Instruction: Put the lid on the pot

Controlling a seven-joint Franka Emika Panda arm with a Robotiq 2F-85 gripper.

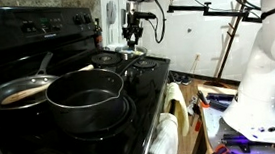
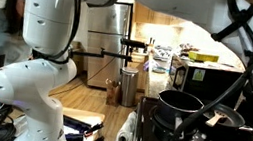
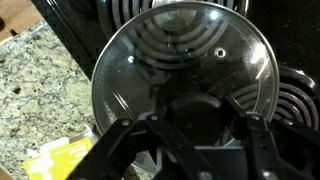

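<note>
lid (image 3: 180,60): clear glass, steel rim, lying flat at the rear of the stove (image 1: 150,84) | jaws: closed on its dark knob (image 3: 196,108) | handling: rigid, fragile, slick, probably weighty; knob judged the only sound hold | pot (image 1: 84,97): front burner, uncovered, well apart

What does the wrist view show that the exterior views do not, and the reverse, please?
Only the wrist view: the gripper shut on the dark knob of the lid, a bare coil burner beside it, a speckled counter and a yellow item. Only the exterior views: the uncovered pot, the frying pan beside it and the robot's white base. Both: the black stove, with the gripper low over its far burner.
</note>
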